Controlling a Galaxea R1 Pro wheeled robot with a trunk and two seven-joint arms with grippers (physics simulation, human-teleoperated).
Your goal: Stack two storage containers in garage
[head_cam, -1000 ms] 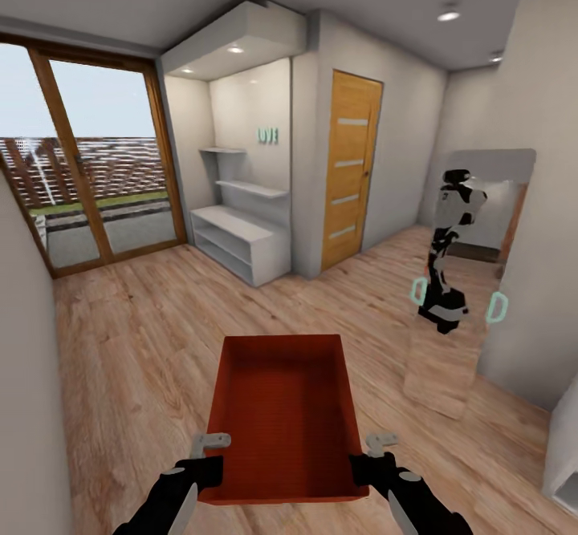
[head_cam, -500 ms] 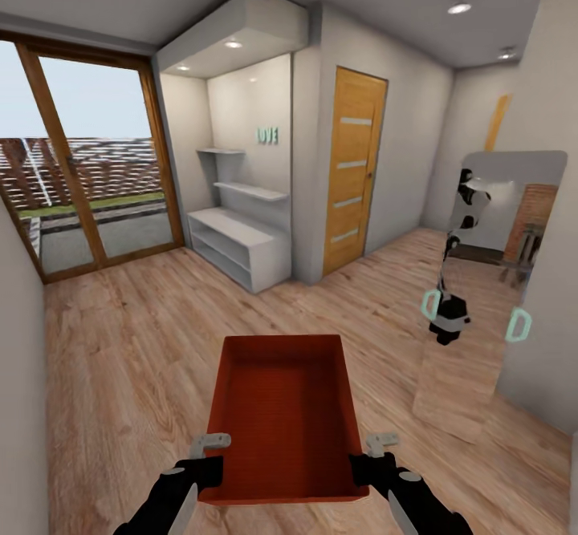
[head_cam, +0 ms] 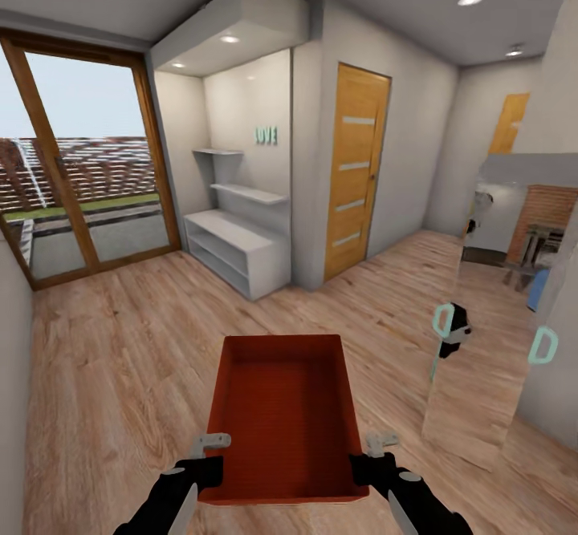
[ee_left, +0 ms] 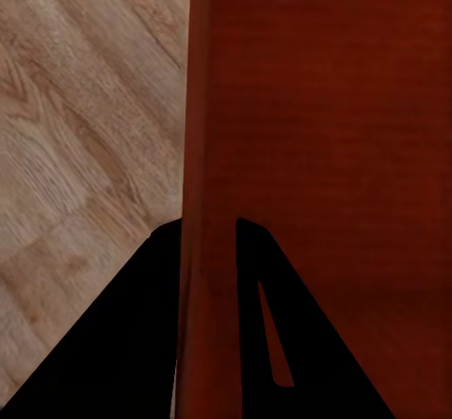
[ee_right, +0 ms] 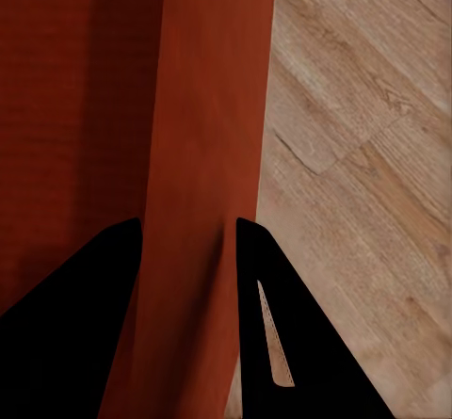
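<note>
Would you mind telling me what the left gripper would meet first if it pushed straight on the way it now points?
The left gripper is shut on the wall of the red bin, so it would slide along that wall. Beyond it, probably the wood floor; depth is unclear.

1. Left gripper (head_cam: 207, 456) is clamped on the near left wall of the storage container (head_cam: 282, 415), one finger (ee_left: 141, 334) on either side.
2. Right gripper (head_cam: 376, 456) pinches the opposite wall likewise.
3. Both black forearms reach forward, level and symmetric.
</note>
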